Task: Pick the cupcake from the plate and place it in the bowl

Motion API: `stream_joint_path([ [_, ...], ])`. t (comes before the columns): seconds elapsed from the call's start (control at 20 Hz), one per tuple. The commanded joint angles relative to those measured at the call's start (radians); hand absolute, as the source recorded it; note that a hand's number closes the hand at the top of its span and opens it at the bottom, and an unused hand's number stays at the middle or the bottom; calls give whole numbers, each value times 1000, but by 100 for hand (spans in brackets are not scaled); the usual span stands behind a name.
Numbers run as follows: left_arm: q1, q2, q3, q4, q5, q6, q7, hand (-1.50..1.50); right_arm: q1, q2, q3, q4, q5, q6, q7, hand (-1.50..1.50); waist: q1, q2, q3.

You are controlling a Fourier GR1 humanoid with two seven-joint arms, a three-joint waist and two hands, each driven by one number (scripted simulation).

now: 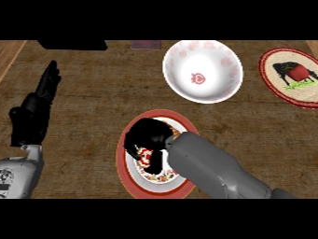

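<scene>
Curling right hand (149, 134): fingers bent over the plate (129, 182), near table's front edge; cupcake hidden.
Left hand (36, 109): spread, left edge.
Bowl (203, 70): back edge.

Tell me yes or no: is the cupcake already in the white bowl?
No. The bowl shows only its printed pattern inside, while the right hand is curled over the red-rimmed plate.
</scene>
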Motion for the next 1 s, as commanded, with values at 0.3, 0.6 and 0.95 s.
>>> stream_joint_path([
  [0.3, -13, 10, 15, 3, 11, -14, 23, 0, 184, 0, 158, -486, -86, -360, 650, 150, -3, -14, 0],
  [0.6, 8, 6, 23, 11, 3, -3, 11, 0, 98, 0, 145, -742, 14, -604, 924, 150, -30, -17, -1],
  [0.95, 16, 0, 28, -2, -5, -2, 9, 0, 11, 0, 81, -769, 258, -641, 1252, 150, -37, -7, -1],
])
